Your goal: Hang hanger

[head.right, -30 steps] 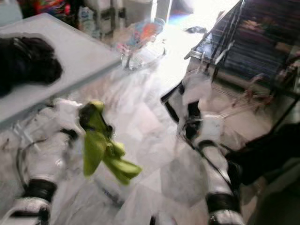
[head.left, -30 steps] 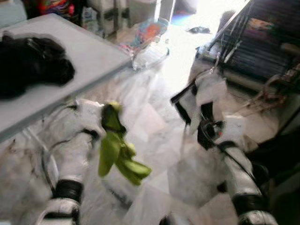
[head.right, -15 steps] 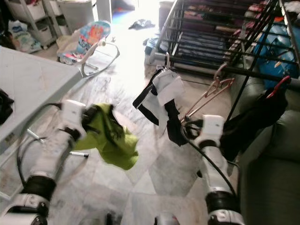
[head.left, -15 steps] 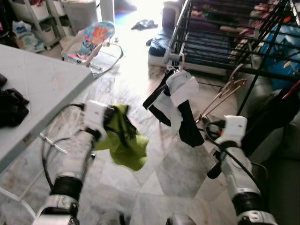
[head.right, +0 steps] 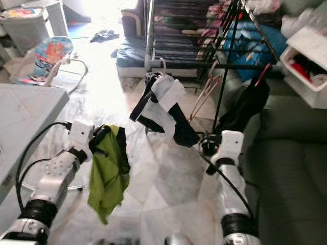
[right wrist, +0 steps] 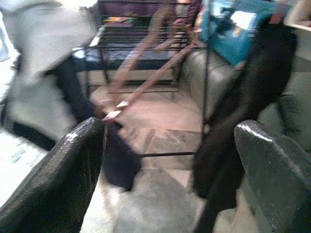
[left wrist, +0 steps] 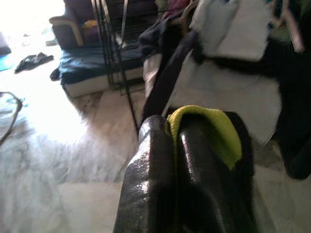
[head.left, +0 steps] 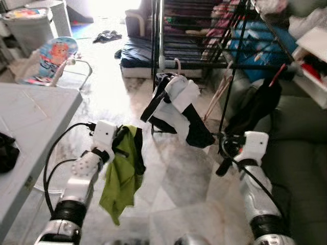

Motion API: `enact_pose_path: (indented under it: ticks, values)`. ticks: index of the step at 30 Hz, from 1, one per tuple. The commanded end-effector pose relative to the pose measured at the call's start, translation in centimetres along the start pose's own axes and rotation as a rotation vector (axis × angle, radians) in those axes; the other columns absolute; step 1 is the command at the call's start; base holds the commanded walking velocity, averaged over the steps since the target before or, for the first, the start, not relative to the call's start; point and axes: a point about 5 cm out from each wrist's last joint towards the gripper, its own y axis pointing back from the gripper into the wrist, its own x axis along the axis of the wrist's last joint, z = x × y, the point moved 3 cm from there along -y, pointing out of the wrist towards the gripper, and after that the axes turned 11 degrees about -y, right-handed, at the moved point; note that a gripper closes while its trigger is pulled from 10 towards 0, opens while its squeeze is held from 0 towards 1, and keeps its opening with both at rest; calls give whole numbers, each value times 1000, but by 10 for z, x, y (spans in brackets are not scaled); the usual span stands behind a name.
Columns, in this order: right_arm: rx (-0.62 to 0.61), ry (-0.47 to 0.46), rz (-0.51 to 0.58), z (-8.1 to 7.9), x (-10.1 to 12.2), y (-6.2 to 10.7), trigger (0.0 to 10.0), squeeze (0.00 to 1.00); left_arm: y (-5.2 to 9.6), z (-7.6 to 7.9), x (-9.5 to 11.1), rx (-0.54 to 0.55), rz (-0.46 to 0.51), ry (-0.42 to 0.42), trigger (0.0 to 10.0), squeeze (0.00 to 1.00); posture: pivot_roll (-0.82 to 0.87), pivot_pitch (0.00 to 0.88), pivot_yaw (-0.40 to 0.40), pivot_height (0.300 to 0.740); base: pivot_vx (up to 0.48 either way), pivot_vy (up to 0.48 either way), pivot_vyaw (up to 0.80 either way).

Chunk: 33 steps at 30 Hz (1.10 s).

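head stereo downward, wrists facing rack [head.left: 204,46]

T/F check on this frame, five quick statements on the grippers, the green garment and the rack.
1. The left gripper is shut on the green garment. True.
2. The right gripper is shut on a hanger. False: its fingers stand wide apart, nothing between them.
3. The green garment lies on the floor. False: it hangs from the left gripper, above the floor.
4. A black-and-white garment hangs from the black drying rack. True.
5. The baby bouncer stands on the white table. False: it stands on the floor beyond the table.
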Motion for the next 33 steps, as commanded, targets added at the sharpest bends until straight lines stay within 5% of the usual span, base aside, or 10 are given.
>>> enact_pose_path:
  ticks: [1, 23, 33]
  values:
    - [13, 14, 37, -4, 12, -5, 10000, 0, -3, -2, 12, 3, 52, -21, 10000, 0, -82, 0, -24, 740, 0, 0, 0]
    - [-10, 26, 43, 0, 13, -6, 10000, 0, -3, -7, 18, 21, 88, 5, 10000, 0, -81, 0, -23, 740, 358, 0, 0]
    - [-34, 42, 51, 4, 14, -6, 10000, 0, -3, -5, 18, 12, 88, 2, 10000, 0, -80, 0, -24, 740, 390, 279, 0]
